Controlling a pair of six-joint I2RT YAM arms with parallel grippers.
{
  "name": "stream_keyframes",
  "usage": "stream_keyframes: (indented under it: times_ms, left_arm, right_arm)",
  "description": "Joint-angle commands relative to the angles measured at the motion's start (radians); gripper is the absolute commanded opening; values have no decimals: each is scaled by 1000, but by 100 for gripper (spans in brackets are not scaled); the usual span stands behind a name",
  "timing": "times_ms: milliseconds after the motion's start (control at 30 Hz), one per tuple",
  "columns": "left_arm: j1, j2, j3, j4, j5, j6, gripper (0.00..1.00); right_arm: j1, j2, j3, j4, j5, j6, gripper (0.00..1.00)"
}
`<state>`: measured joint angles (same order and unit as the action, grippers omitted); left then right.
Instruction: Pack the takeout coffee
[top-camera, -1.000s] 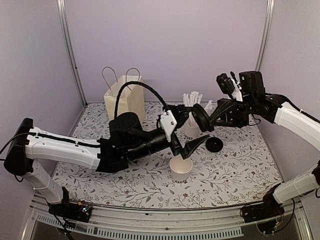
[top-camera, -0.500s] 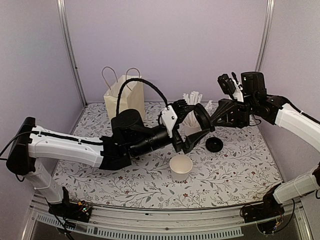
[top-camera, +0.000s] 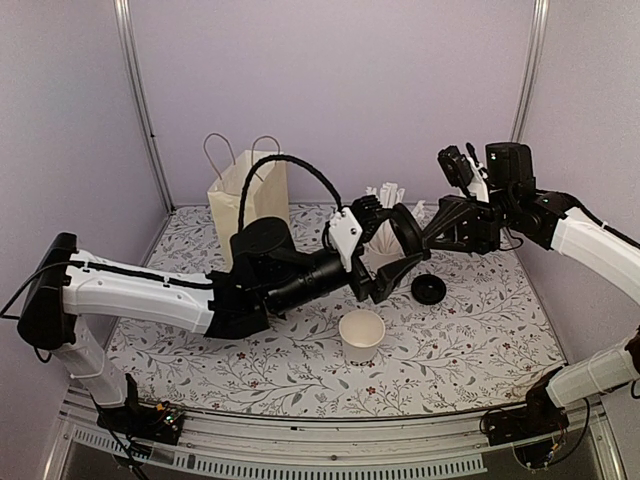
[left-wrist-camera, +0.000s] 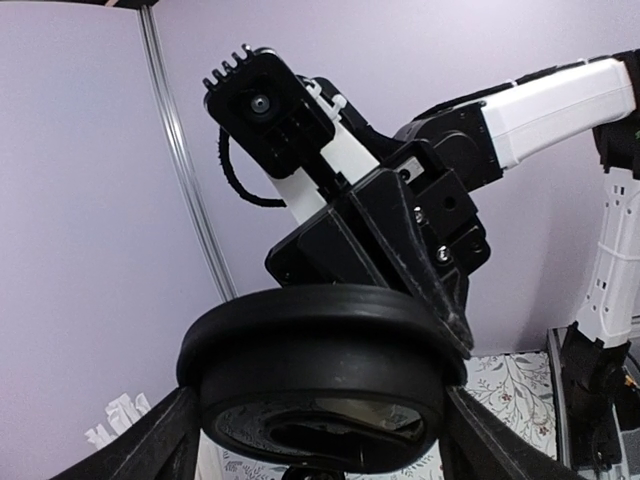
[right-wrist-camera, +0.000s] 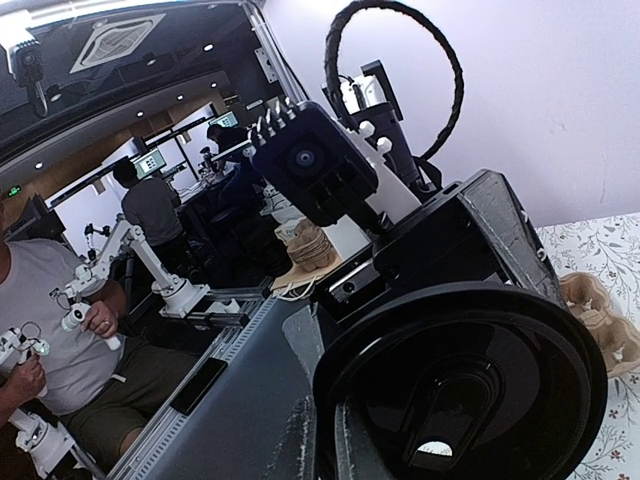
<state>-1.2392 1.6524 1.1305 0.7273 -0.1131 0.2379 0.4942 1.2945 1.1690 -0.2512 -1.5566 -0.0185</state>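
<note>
Your table (top-camera: 480, 340), under its flowered cloth, carries everything. Your left arm (top-camera: 140, 295) reaches from the left edge across to the middle, with its forearm raised off the cloth. Your right arm (top-camera: 590, 235) comes in from the right at about the same height, so the two wrists face each other above the far half of the table. A cream paper bag (top-camera: 250, 200) with loop handles stands upright at the back left, behind the left arm.

The takeout cup (top-camera: 362, 335) stands upright on the cloth near the middle, in front of and below both wrists. Its mouth is uncovered and nothing touches it. The black lid (top-camera: 408, 228) is in the air between the wrists, turned on edge.

Your right gripper (top-camera: 428, 238) is pinched on the lid's rim. The left wrist view shows one of its black fingers (left-wrist-camera: 420, 270) lying across the lid's top edge. Your left gripper (top-camera: 398, 242) is spread wide, with a finger on either side of the lid. You cannot tell from these views whether those fingers (left-wrist-camera: 150, 445) touch the rim.

A second black lid (top-camera: 428, 289) lies flat on the cloth, to the right of the cup and apart from it. A bunch of white straws (top-camera: 385, 195) pokes up behind the left gripper.
</note>
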Motion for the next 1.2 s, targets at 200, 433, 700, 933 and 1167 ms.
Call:
stream_keyframes:
  times_ms: [200, 433, 700, 933, 1167]
  left_arm:
    - [35, -18, -4, -17, -8, -48, 81]
    - [92, -156, 14, -332, 44, -98, 80]
    - [185, -258, 132, -916, -25, -278, 80]
    - [258, -302, 181, -1183, 22, -369, 78]
    - [267, -276, 284, -1415, 47, -382, 76]
  right_arm:
    - [-43, -13, -11, 22, -56, 14, 21]
    - [-233, -94, -53, -212, 175, -205, 52]
    - [-21, -84, -254, -373, 866, -732, 67]
    - [175, 17, -355, -242, 1119, -790, 72]
    - [225, 184, -327, -110, 1127, -747, 72]
